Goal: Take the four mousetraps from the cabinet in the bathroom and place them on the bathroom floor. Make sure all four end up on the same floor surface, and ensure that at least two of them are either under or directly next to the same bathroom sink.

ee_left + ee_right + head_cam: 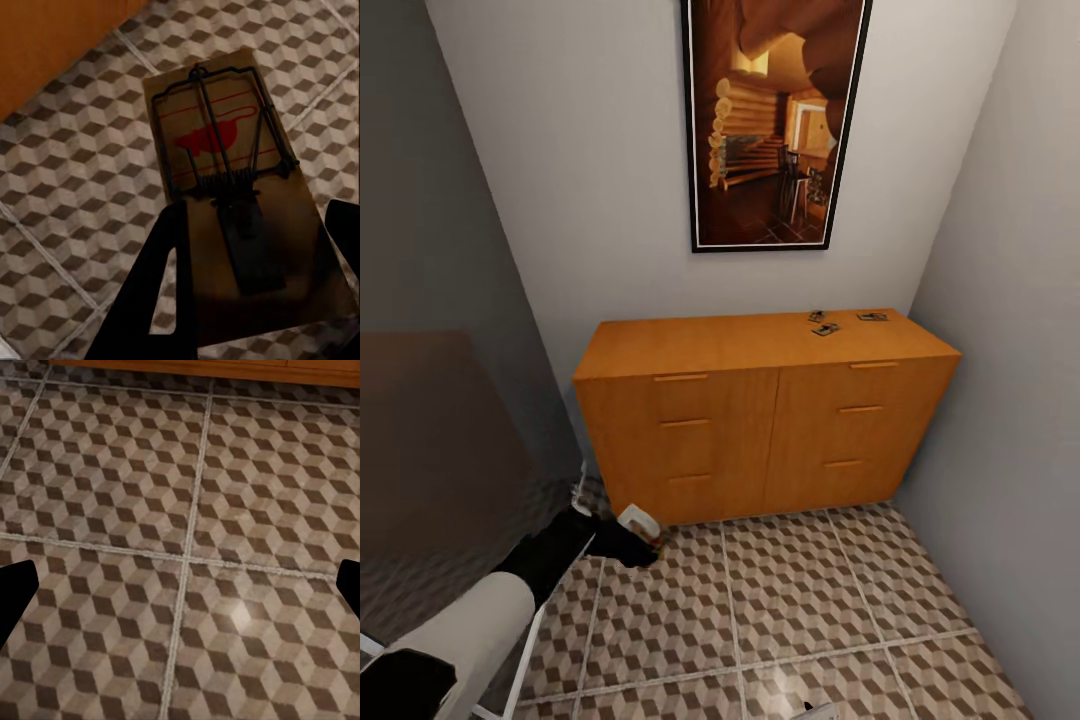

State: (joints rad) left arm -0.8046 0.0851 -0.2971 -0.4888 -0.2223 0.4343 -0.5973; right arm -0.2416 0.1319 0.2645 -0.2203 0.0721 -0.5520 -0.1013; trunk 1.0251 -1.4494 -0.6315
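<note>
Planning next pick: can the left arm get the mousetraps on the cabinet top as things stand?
Probably not: the left gripper is shut on a mousetrap low by the floor; the other mousetraps lie on the cabinet's far right.

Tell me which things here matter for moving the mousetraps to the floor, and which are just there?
Part of the job:
- mousetrap between the left gripper's jaws
- three mousetraps on the cabinet top
- cabinet
- tiled bathroom floor

Just there:
- framed picture on the wall
- grey walls
- right gripper, jaws apart over bare tiles
</note>
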